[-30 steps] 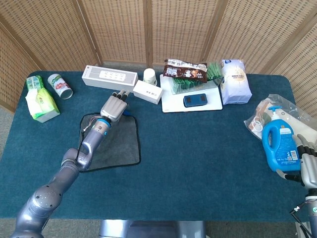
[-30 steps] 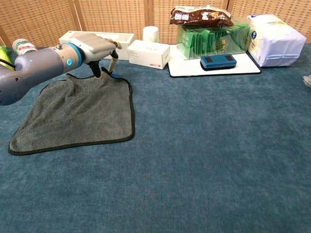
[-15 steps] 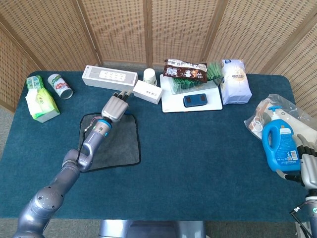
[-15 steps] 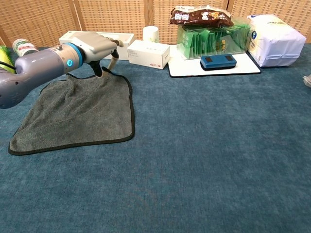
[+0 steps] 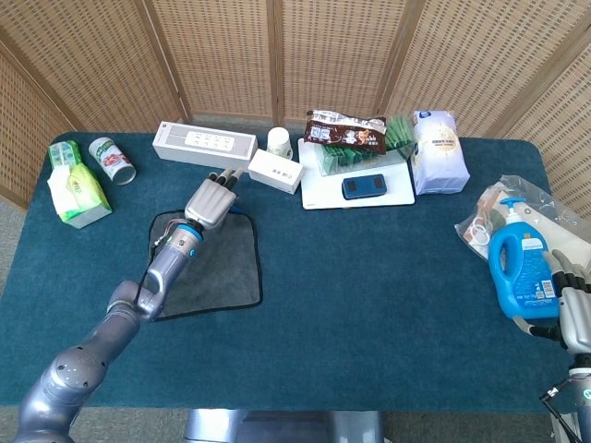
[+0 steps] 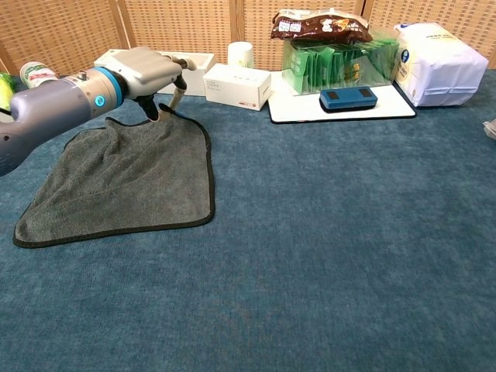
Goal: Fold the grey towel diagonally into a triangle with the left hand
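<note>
At the far left of the head view a green tissue pack (image 5: 76, 192) and a tipped can (image 5: 113, 160) lie near the table's edge, well apart from the work. Just right of them, in the left-centre of the frame, the grey towel (image 5: 217, 272) lies spread flat on the blue tablecloth (image 5: 369, 295), its dark-edged outline partly hidden by the left arm along the left side and at the far corner. The left hand (image 5: 211, 199) sits over that far corner; in the chest view the left hand (image 6: 147, 71) has its fingers curled downward onto the towel's upper edge (image 6: 174, 116), where the cloth rises slightly, so it appears to pinch the corner, though the contact itself is too small to confirm. By this reading the fold is only starting: the corner is grasped or nearly so, nothing has been carried across, and the whole diagonal sweep toward the near opposite corner (image 6: 23, 236) remains. At the lower right of the head view the right hand (image 5: 574, 309) rests beside a blue detergent bottle (image 5: 519, 272), fingers loosely apart and holding nothing.
</note>
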Robot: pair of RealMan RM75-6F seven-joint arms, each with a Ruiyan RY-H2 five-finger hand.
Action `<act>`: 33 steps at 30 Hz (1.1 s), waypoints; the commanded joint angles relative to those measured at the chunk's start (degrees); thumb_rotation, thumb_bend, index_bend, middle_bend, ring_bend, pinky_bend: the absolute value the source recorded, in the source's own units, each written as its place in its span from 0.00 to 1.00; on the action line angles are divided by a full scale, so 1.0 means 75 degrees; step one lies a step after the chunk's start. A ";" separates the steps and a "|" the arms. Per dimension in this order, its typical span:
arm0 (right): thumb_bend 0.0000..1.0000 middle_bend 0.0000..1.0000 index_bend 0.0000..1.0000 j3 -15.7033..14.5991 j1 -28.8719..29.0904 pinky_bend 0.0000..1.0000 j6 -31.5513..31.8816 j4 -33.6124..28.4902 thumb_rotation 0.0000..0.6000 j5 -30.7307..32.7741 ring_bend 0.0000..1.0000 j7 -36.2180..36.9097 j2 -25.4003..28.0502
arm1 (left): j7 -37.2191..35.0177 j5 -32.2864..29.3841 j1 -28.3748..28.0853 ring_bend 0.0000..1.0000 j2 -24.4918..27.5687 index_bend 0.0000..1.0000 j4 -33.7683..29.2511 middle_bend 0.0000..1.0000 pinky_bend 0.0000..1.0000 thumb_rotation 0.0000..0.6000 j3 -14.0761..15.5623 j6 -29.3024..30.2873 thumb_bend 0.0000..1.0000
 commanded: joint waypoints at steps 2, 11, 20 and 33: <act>0.00 0.00 0.04 -0.0009 0.0001 0.00 -0.0001 -0.0007 1.00 -0.0020 0.00 0.0005 -0.0002 | -0.0103 0.0196 0.0316 0.14 0.0466 0.63 -0.0666 0.02 0.28 1.00 0.0168 0.0558 0.49; 0.00 0.00 0.04 -0.0047 -0.0022 0.00 0.0080 -0.0068 1.00 -0.0156 0.00 -0.0003 0.0005 | 0.0260 0.0263 0.0980 0.14 0.1830 0.63 -0.2964 0.01 0.28 1.00 0.0331 0.1256 0.50; 0.00 0.00 0.04 -0.0071 -0.0023 0.00 0.0137 -0.0081 1.00 -0.0241 0.00 -0.0064 -0.0024 | 0.0891 0.0103 0.1734 0.14 0.3464 0.63 -0.5697 0.00 0.28 1.00 0.0547 0.1619 0.49; 0.00 0.00 0.04 -0.0080 0.0009 0.00 0.0106 -0.0071 1.00 -0.0224 0.00 -0.0139 -0.0068 | 0.0696 0.0560 0.2596 0.14 0.4597 0.63 -0.7290 0.00 0.27 1.00 0.1228 0.2131 0.50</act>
